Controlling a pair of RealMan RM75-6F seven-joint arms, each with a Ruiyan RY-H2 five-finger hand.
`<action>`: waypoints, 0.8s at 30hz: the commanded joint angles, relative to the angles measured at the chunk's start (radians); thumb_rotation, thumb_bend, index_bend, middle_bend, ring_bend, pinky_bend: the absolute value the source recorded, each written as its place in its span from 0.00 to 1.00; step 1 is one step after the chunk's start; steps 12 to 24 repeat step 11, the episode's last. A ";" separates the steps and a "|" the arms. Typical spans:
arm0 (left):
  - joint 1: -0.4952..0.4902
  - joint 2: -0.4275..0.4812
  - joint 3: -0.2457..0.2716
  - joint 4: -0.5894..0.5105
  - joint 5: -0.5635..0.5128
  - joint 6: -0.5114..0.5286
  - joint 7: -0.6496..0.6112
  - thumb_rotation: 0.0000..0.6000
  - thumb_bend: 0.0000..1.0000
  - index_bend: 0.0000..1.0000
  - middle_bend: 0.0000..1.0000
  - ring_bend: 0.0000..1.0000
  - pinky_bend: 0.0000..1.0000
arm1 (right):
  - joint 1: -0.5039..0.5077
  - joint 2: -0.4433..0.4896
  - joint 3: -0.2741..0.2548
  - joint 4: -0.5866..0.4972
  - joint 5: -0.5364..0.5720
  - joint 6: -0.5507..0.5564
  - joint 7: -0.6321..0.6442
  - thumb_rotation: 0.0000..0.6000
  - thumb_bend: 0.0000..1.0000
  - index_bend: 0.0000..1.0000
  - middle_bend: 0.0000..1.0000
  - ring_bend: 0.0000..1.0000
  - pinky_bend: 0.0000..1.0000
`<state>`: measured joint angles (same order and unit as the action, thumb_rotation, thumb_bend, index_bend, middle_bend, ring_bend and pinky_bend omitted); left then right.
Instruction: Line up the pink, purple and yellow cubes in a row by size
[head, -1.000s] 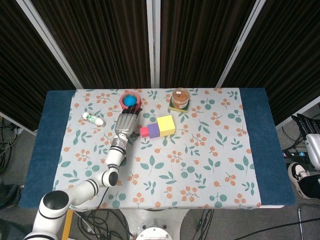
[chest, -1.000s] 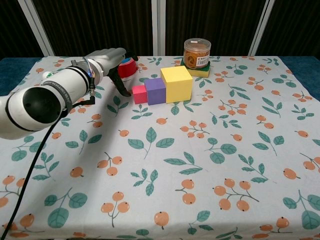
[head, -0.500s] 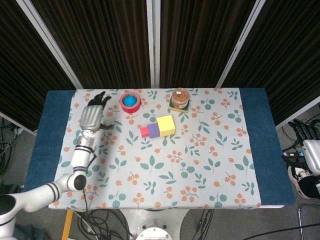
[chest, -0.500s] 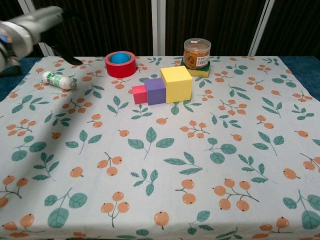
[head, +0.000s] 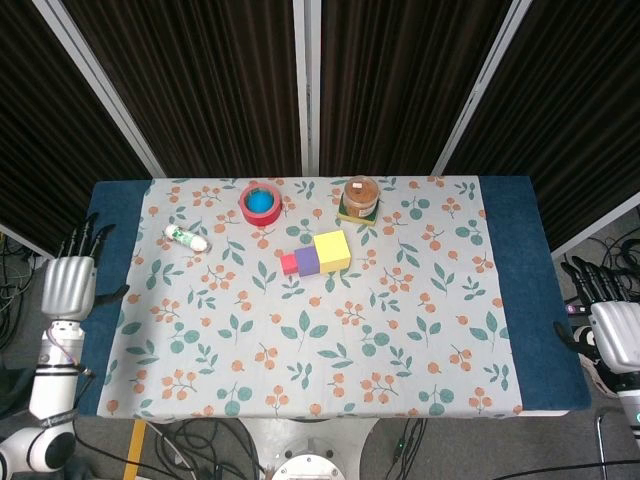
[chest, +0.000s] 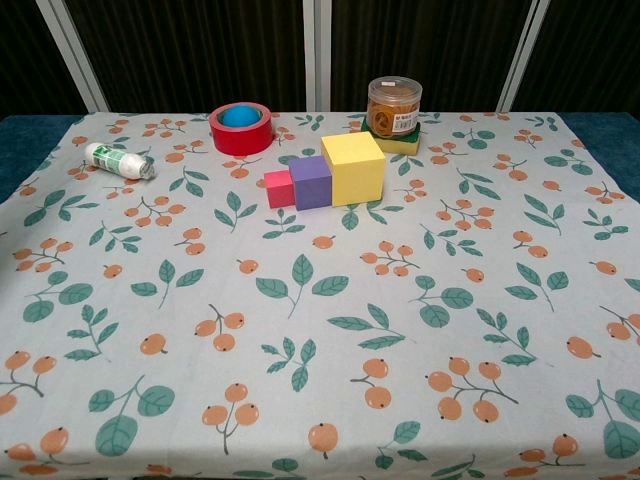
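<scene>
Cubes: pink cube (chest: 279, 188), purple cube (chest: 310, 182) and yellow cube (chest: 352, 167) touch in one row, small to big, near the table's (head: 515, 300) far edge.
Left hand (head: 68, 285): off the left edge, fingers spread, holding nothing.
Right hand (head: 612, 330): off the right edge, released, empty.

- A robot lab or test bay.
- Dark curtains (head: 210, 80) on metal frames behind the worktop (head: 515, 250).
- Loose cables (head: 210, 440) on the floor.
</scene>
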<state>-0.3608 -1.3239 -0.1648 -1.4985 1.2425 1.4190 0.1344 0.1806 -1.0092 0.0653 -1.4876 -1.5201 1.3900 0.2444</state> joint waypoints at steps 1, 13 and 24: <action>0.066 0.028 0.045 -0.041 0.039 0.075 -0.003 1.00 0.06 0.19 0.06 0.05 0.14 | -0.026 -0.030 -0.010 0.006 -0.020 0.041 -0.030 1.00 0.24 0.00 0.01 0.00 0.03; 0.164 0.096 0.120 -0.149 0.056 0.099 0.034 1.00 0.06 0.19 0.06 0.05 0.14 | -0.059 -0.072 -0.014 0.014 -0.028 0.098 -0.096 1.00 0.24 0.00 0.01 0.00 0.03; 0.164 0.096 0.120 -0.149 0.056 0.099 0.034 1.00 0.06 0.19 0.06 0.05 0.14 | -0.059 -0.072 -0.014 0.014 -0.028 0.098 -0.096 1.00 0.24 0.00 0.01 0.00 0.03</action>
